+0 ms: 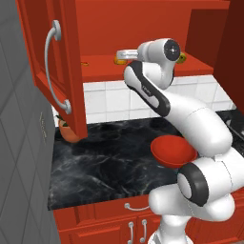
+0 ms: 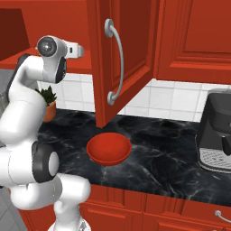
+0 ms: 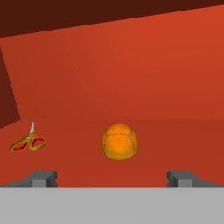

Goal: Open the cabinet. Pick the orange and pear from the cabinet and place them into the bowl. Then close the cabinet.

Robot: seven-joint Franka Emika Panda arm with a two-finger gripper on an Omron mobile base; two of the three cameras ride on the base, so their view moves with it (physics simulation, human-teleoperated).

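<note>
The red cabinet (image 1: 143, 28) stands open, its left door (image 1: 52, 62) swung out toward me and its right door (image 2: 122, 58) hanging over the counter. My gripper (image 3: 112, 178) is open inside the cabinet, above the shelf. The orange (image 3: 120, 142) rests on the shelf straight ahead, a short way beyond the fingertips (image 3: 43, 177) and centred between them. A yellow-green bit of the pear (image 1: 181, 58) peeks out on the shelf behind my wrist. The red bowl (image 2: 108, 149) sits on the black counter below, holding nothing that I can see.
Small orange-handled scissors (image 3: 28, 143) lie on the shelf left of the orange. A potted plant (image 2: 47, 101) stands at the counter's left end, partly behind the open door. A dark coffee machine (image 2: 216, 135) stands on the right. Red base cabinets (image 1: 133, 224) run below.
</note>
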